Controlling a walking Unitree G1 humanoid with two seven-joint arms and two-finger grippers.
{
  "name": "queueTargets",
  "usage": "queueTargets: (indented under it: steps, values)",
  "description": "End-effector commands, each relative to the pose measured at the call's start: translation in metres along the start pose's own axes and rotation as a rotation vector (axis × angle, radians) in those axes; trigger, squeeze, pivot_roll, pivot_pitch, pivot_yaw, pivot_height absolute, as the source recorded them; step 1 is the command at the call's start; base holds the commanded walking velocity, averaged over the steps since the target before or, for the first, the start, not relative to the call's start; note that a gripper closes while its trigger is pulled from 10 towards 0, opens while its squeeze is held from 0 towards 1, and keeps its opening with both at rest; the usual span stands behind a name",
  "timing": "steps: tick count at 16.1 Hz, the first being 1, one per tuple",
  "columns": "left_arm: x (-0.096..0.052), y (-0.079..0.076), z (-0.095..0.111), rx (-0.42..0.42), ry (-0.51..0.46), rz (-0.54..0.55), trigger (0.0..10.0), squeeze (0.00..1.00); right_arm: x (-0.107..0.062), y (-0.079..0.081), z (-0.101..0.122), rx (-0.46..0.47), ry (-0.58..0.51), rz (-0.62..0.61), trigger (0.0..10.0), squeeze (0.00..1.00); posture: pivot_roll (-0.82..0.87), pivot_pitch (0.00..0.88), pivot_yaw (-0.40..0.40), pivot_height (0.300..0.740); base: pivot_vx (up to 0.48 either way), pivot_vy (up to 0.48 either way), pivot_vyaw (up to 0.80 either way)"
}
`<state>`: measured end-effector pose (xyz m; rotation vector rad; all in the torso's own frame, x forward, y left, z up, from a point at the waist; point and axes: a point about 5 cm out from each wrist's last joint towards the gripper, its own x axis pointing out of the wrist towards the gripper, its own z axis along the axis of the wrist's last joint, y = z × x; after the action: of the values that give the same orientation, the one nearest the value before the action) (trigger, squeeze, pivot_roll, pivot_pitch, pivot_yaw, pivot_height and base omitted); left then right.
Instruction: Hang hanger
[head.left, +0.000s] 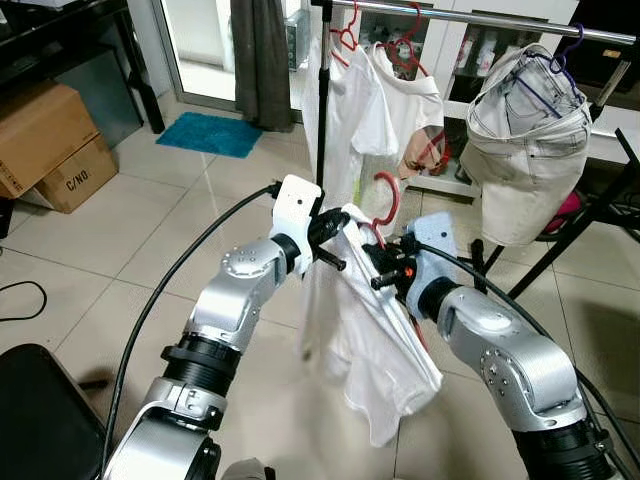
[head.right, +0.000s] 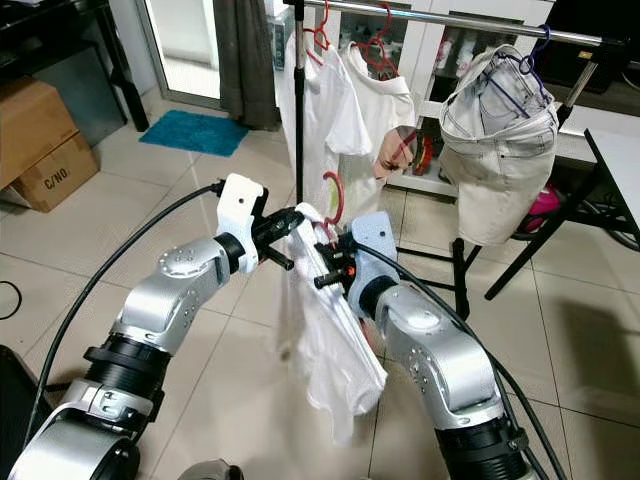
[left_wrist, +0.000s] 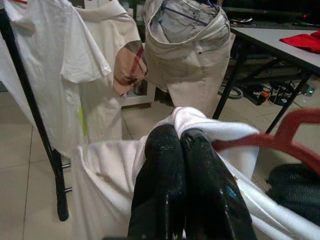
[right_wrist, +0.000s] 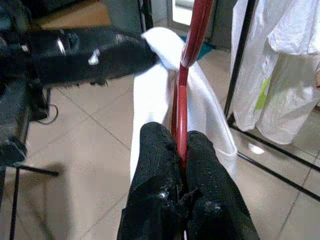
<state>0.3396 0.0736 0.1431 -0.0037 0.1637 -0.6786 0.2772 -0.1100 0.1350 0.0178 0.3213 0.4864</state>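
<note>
The right pincer (right_wrist: 182, 150) is clenched on the red hanger (right_wrist: 186, 75), its two black fingers pinching the hanger's stem just below the hook. The left pincer (left_wrist: 182, 145) is clenched on a fold of the white shirt (head.left: 365, 340) at the hanger's left shoulder, fingertips pressed together on the cloth. Between the two arms the shirt droops loosely toward the tiled floor (head.left: 150, 230), the hanger's hook (head.left: 388, 195) standing up above the pincers. Farther off, the rail (head.left: 500, 20) of the clothes rack runs across the top of the scene, carrying two white shirts on red hangers (head.left: 380, 100) and, to the right, pale shorts (head.left: 525, 150). The hanger is well below the rail and not yet hooked on. The risk from here, as I judge it, is that the shirt slides off the hanger during the lift, since it sits unevenly, or that the hook meets the rail tilted and misses, or snags the garments already hanging.
</note>
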Motion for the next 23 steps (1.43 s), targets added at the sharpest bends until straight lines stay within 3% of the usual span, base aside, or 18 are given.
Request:
queueTargets:
  steps: [1,4,7,9,12,14,15,16,17,21,23]
  values:
    - [0.0,0.003,0.003,0.004,-0.001,0.026,0.0,0.0,-0.004,0.0,-0.005,-0.05,0.052,0.007,10.0,0.0,-0.04,0.0,-0.011,0.74,0.0,0.0,0.0]
    - [-0.003,0.012,0.0,0.077,0.044,0.084,0.0,0.0,-0.015,-0.012,-0.043,-0.158,0.328,0.006,10.0,0.0,-0.04,0.0,-0.025,0.74,0.0,0.0,0.0]
    - [-0.005,0.016,-0.005,0.099,0.07,0.109,0.0,0.0,-0.022,-0.019,-0.048,-0.217,0.401,-0.006,10.0,0.0,-0.05,0.0,-0.026,0.74,0.0,0.0,0.0]
    - [-0.004,0.015,-0.007,0.113,0.08,0.109,0.0,0.0,-0.023,-0.02,-0.044,-0.201,0.385,-0.012,10.0,0.0,-0.05,0.0,-0.029,0.74,0.0,0.0,0.0]
    - [-0.006,0.021,-0.013,0.188,0.123,0.165,0.0,0.0,-0.028,-0.018,-0.02,-0.084,0.228,0.016,10.0,0.0,-0.05,0.0,-0.032,0.74,0.0,0.0,0.0]
    - [-0.009,0.029,-0.015,0.206,0.134,0.21,0.0,0.0,-0.035,-0.017,-0.016,-0.035,0.217,0.044,10.0,0.0,-0.06,0.0,-0.029,0.74,0.0,0.0,0.0]
    - [-0.011,0.032,-0.014,0.21,0.132,0.228,0.0,0.0,-0.041,-0.021,-0.024,-0.104,0.297,0.04,10.0,0.0,-0.06,0.0,-0.03,0.74,0.0,0.0,0.0]
    - [-0.011,0.035,-0.01,0.216,0.117,0.235,0.0,0.0,-0.05,-0.031,-0.042,-0.258,0.453,0.012,10.0,0.0,-0.06,0.0,-0.028,0.74,0.0,0.0,0.0]
    - [-0.01,0.034,-0.004,0.227,0.086,0.22,0.0,0.0,-0.053,-0.034,-0.051,-0.28,0.505,0.005,10.0,0.0,-0.06,0.0,-0.029,0.74,0.0,0.0,0.0]
    - [-0.006,0.028,0.003,0.234,0.057,0.191,0.0,0.0,-0.044,-0.036,-0.04,-0.186,0.399,-0.073,10.0,0.0,-0.05,0.0,-0.029,0.74,0.0,0.0,0.0]
    - [-0.007,0.022,0.002,0.232,0.047,0.149,0.0,0.0,-0.038,-0.037,-0.03,-0.032,0.285,-0.119,10.0,0.0,-0.05,0.0,-0.025,0.74,0.0,0.0,0.0]
